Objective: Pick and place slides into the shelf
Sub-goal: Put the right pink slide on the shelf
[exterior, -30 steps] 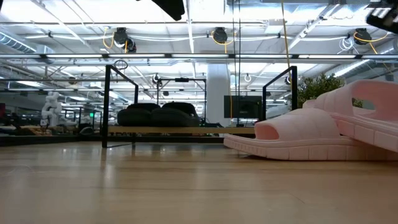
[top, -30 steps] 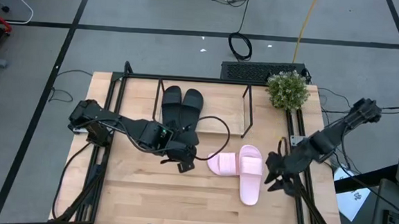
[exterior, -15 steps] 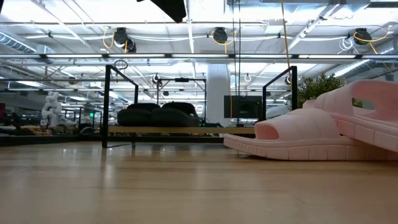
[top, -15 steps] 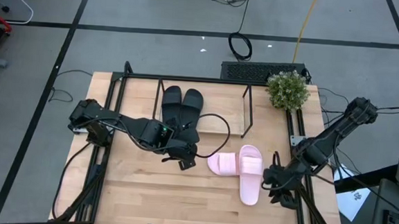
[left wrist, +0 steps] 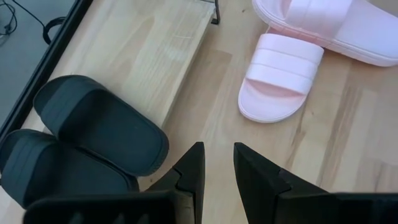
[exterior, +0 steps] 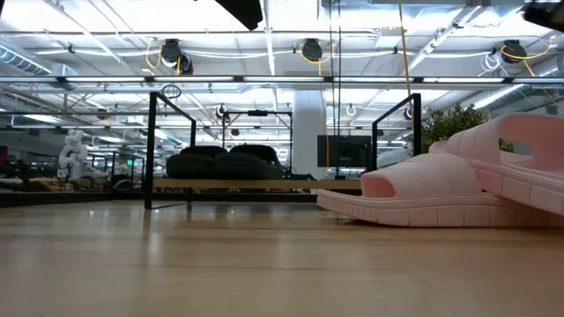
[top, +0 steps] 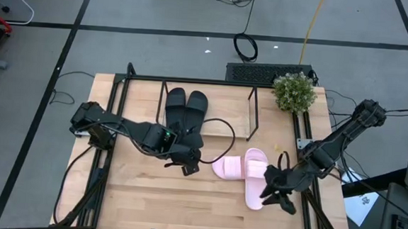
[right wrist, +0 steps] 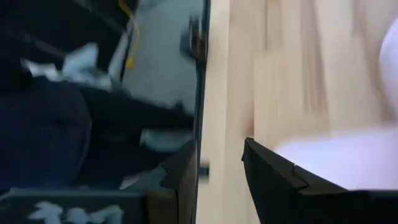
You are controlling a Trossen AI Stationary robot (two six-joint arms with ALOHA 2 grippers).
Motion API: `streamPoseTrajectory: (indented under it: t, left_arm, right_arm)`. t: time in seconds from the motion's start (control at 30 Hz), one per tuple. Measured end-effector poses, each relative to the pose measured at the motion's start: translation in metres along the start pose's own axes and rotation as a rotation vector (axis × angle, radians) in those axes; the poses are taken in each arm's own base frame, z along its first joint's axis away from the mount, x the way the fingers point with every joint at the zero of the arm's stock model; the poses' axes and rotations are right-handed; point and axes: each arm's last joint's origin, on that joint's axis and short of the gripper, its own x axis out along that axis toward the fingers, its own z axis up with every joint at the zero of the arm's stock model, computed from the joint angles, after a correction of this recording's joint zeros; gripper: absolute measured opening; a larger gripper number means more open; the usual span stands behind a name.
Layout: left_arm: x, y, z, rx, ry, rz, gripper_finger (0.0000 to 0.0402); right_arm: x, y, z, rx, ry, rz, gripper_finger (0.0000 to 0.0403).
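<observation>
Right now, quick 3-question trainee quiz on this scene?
1. True or false: both black slides sit on the shelf.
2. Which gripper is nearest the pink slides? A) left gripper B) right gripper
3. Fill in: one pink slide lies partly on top of the ____.

Key
1. True.
2. B: it is at the outer edge of the long pink slide; the left gripper is open and empty in front of the shelf.
3. Other.

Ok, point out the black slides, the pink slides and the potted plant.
black slides point(top: 186, 103), high view, on one slide's strap
pink slides point(top: 256, 169), high view, on the upper slide's strap
potted plant point(top: 294, 91), high view, middle of the foliage
</observation>
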Motion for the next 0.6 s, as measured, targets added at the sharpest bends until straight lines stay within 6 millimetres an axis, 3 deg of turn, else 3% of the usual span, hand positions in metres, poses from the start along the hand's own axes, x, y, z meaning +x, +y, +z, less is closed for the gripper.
streamPoseTrajectory:
  t: [0.33,0.6]
  left_arm:
    - [-0.003,-0.005,-0.003,0.021,0.001,-0.009,0.0083]
    - [-0.006,-0.010,-0.007,0.037,0.006,-0.017,0.0083]
  right_arm:
    - [-0.007,0.028,0.024,-0.132,-0.294,0.266,0.0056]
    - [-0.041,0.057,0.055,-0.328,-0.791,0.543,0.0015]
